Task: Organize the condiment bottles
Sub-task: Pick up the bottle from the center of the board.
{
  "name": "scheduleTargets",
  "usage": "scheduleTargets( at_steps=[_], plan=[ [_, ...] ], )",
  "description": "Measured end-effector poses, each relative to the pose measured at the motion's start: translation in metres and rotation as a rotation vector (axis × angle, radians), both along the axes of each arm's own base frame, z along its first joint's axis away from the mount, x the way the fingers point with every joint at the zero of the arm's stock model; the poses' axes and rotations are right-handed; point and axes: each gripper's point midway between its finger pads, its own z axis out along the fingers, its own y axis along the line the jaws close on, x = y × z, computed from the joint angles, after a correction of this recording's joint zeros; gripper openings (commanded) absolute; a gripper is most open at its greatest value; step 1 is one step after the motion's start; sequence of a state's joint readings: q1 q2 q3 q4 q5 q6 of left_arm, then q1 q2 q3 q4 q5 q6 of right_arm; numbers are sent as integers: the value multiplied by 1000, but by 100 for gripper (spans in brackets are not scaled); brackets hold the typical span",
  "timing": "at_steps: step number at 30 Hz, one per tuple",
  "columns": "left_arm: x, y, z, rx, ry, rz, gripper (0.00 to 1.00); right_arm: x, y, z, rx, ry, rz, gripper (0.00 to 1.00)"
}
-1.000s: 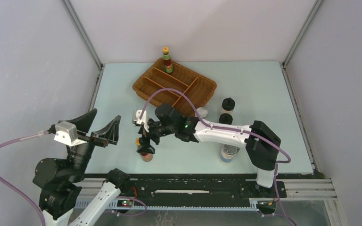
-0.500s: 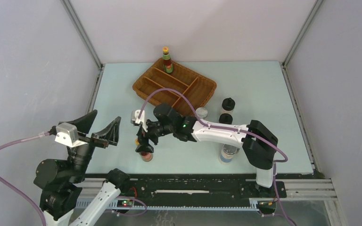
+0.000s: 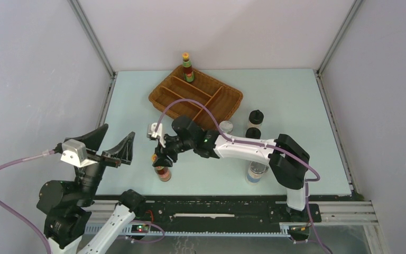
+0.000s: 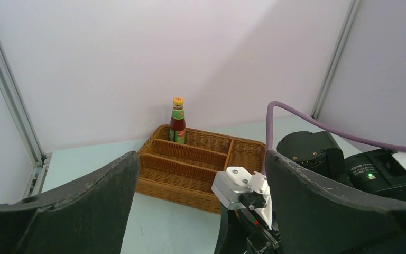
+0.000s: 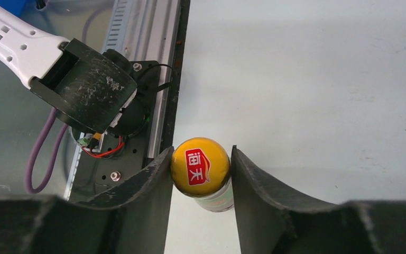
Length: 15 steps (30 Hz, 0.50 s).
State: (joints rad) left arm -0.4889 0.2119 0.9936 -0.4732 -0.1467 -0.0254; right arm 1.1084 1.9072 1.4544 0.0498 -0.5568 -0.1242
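A slim red-brown sauce bottle with a yellow cap (image 5: 200,166) stands near the table's front edge (image 3: 163,173). My right gripper (image 5: 202,153) has reached in at it from the side, tilted somewhat down, and is shut on the bottle's top, both fingers pressing the cap. A second sauce bottle (image 3: 188,67) stands upright in the far corner of the wicker tray (image 3: 233,103), also seen in the left wrist view (image 4: 177,120). My left gripper (image 3: 111,144) hangs open and empty off the table's left side (image 4: 201,159).
Two black-capped shakers (image 3: 256,117) (image 3: 253,133) and a silver-lidded jar (image 3: 225,127) stand right of the tray. Another jar (image 3: 256,172) stands under the right arm near the front edge. The arms' black base rail (image 3: 217,211) runs along the front.
My right gripper's jaws have closed from wide open onto the yellow-capped bottle, and the arm has shifted slightly left. The left arm has hardly moved.
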Motion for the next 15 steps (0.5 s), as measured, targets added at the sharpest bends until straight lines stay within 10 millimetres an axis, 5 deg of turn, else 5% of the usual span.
scheduleTargets(
  at_steps=[4,9,15],
  plan=[
    [-1,1,0,-2,-3,0,93,3,3,1,6,-8,-4,36],
    [-1,1,1,-3,-4,1,93,4,3,2,9,-7,-6,3],
    [-1,1,1,-4,-4,2,93,4,3,2,9,-8,-6,0]
  ],
)
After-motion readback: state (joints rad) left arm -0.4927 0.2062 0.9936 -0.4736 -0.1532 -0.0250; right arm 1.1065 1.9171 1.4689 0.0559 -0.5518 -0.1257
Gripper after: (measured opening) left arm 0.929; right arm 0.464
